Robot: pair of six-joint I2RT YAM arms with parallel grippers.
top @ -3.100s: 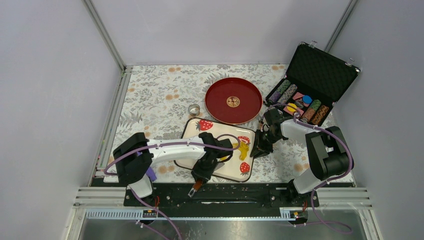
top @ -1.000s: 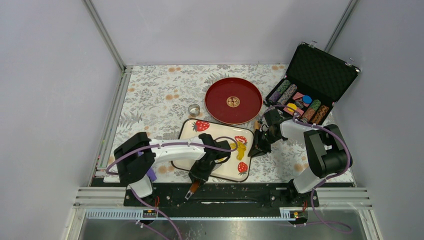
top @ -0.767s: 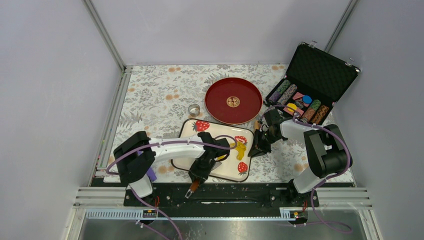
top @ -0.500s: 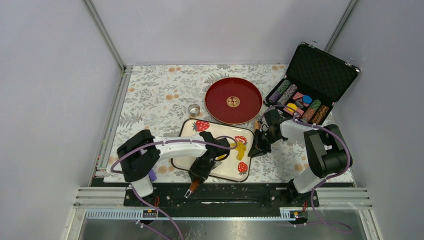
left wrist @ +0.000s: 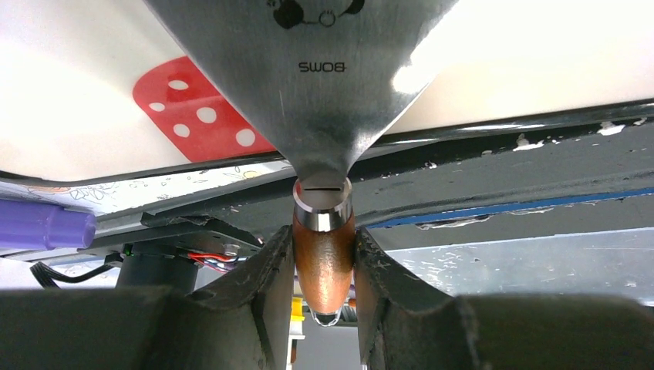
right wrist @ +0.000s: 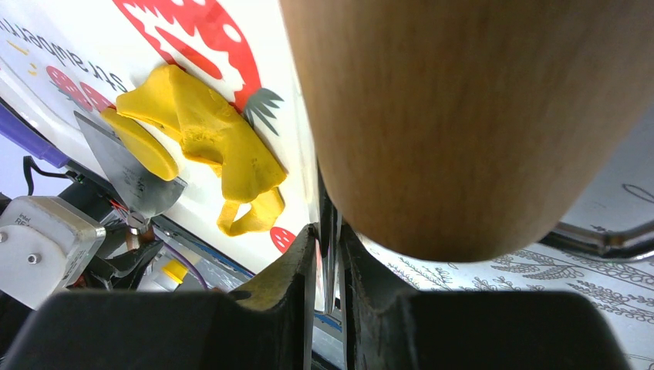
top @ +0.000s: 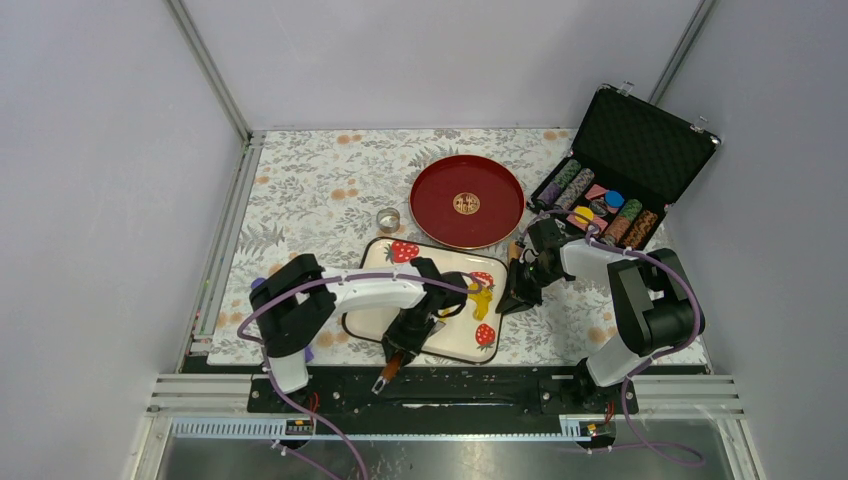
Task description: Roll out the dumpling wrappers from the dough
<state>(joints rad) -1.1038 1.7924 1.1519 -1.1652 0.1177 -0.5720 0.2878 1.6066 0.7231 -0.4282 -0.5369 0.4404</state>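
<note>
My left gripper [left wrist: 324,235] is clamped tight on the brown wooden handle of a metal scraper [left wrist: 308,69]. The shiny blade has small letters on it. They are upside down for me and look like "BOMS". The white tray [top: 452,340] with red strawberries has some dark writing too, but I cannot read it.

The dough [right wrist: 220,146] is a ragged yellow lump on the right part of the tray. It lies far and right of my left gripper, and just left of my right gripper [right wrist: 326,231]. One dumpling wrapper [right wrist: 140,144], flat, round and yellow, lies on the tip of the scraper blade, right beside the dough.

The fingers of my right gripper are almost together. The tray's right rim runs into the thin slit between them, but I cannot tell if they pinch it. A thick wooden rolling pin [right wrist: 463,116] is very close to that gripper.

The worktop [top: 300,190] has a flowery cloth on it. A purple rod [left wrist: 42,227] lies by the near left side of the tray. Farther away are a red round plate [top: 467,200] and a small metal ring [top: 388,218]. An open black case [top: 625,165] with coloured chips is at the far right. Plain grey walls stand all around.
</note>
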